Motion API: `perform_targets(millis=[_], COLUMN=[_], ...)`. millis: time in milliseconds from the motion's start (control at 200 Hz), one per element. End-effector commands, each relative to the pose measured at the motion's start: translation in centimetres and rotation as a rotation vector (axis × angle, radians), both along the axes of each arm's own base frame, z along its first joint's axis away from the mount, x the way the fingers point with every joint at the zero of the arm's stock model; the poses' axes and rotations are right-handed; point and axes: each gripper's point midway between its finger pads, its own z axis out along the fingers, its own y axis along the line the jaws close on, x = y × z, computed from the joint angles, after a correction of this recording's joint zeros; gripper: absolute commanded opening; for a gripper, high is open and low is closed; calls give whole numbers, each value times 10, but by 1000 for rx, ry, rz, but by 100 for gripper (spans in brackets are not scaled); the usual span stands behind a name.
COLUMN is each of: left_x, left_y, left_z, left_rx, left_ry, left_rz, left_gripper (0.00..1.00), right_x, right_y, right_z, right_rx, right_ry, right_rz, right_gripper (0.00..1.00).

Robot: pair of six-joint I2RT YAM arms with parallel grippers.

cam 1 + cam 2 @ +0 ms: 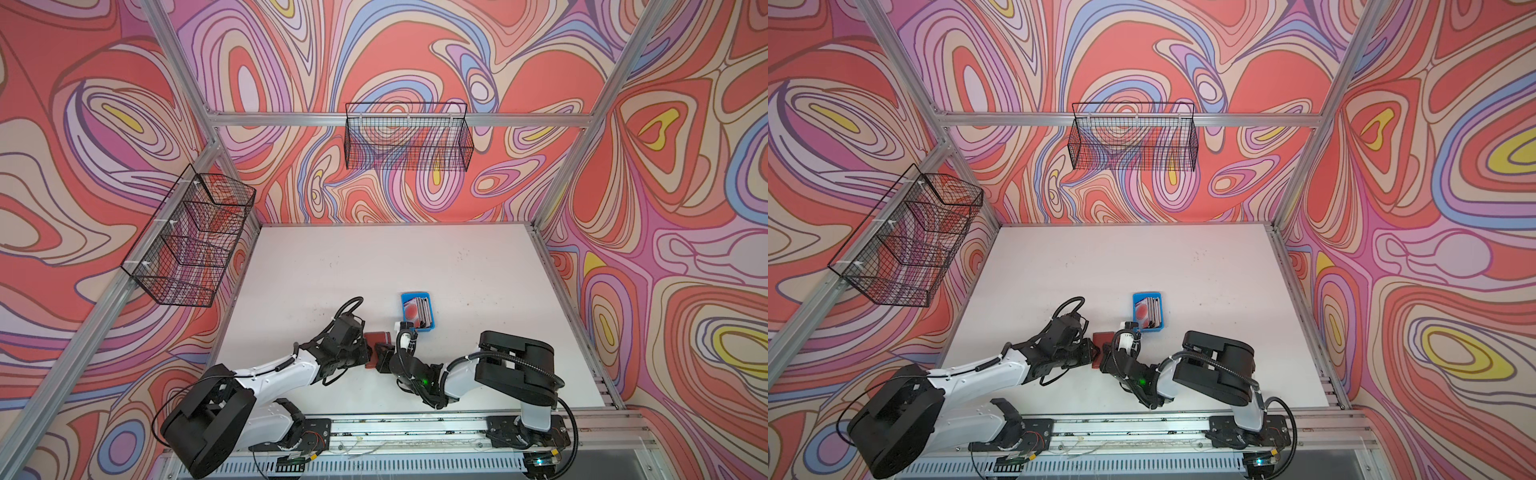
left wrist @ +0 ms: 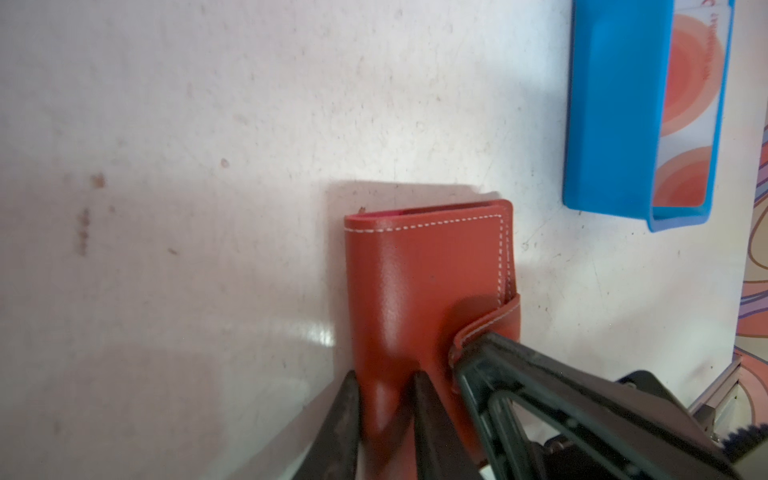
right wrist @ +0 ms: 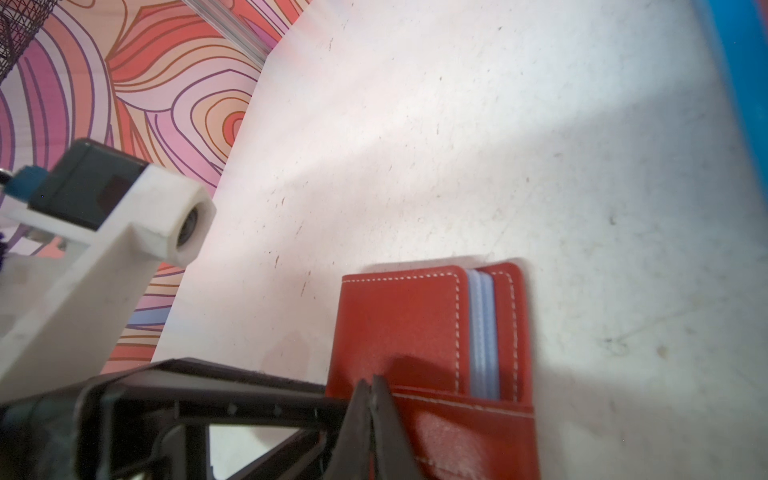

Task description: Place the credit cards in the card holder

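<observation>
In both top views the left gripper (image 1: 367, 353) reaches in from 8 o'clock of the card holder (image 1: 377, 338). In the left wrist view its fingers (image 2: 430, 409) are clamped on the card holder (image 2: 424, 274) at the folded spine end, the red cover pinched between them.

The card holder lies closed on the white table (image 1: 415, 257), towards the table's 6 o'clock edge, pale sleeve edges showing between its covers in the right wrist view.

The right gripper (image 3: 370, 385) comes in from 4 o'clock, jaws clenched tight on the tip of the strap tab (image 3: 465, 419), which wraps over the cover.

At 1 o'clock of the card holder, just apart, stands the blue tray (image 1: 433, 322) with the credit cards (image 1: 415, 311) in it, a white card with a red circle uppermost.
</observation>
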Motion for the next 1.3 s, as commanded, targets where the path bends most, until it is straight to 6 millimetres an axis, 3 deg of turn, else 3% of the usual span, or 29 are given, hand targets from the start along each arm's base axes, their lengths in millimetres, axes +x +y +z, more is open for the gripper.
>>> perform_targets(millis=[0,50,145,240,371,391,526,596,641,671,746,816,831,876,1002,1072,1152,1212,1297], left_x=[-12,-10,-3,5,10,17,24,32,39,43,57,67,67,73,88,96,112,123,129], left_y=[16,19,28,37,63,63,86,96,99,101,100,93,93,92,122,133,135,150,176], left_z=[-8,-4,11,32,63,81,118,132,143,150,176,197,187,191,197,191,173,159,141], left_rx=[60,68,93,108,176,159,170,174,185,197,234,298,335,393,611,719,793,887,999], left_ry=[41,27,-16,-78,-162,-199,-338,-432,-503,-549,-694,-814,-818,-872,-936,-949,-930,-869,-822], left_rz=[23,39,85,138,232,248,357,404,415,415,387,306,272,241,389,425,356,356,416], left_gripper=[28,32,42,47,51,53,86,100,100,100,100,100,100,100,100,100,100,100,100], right_x=[-53,-46,-30,-9,22,27,66,91,106,113,123,128,128,126,117,123,138,145,138], right_y=[-45,-34,-11,5,2,0,-35,-73,-106,-131,-190,-232,-240,-261,-291,-320,-355,-372,-397], right_z=[-88,-70,-25,30,112,123,193,221,234,242,250,251,251,247,238,218,185,166,148], right_rx=[-422,-427,-443,-462,-448,-437,-374,-366,-386,-400,-431,-452,-459,-497,-666,-745,-721,-755,-800], right_ry=[204,161,61,-29,-132,-144,-230,-265,-282,-285,-297,-337,-350,-397,-592,-564,-441,-407,-388], right_rz=[150,159,178,165,90,82,-11,-121,-231,-327,-523,-625,-645,-707,-760,-800,-832,-811,-910], right_gripper=[0,1,24,39,53,54,60,65,67,74,98,98,98,98,98,98,96,89,93])
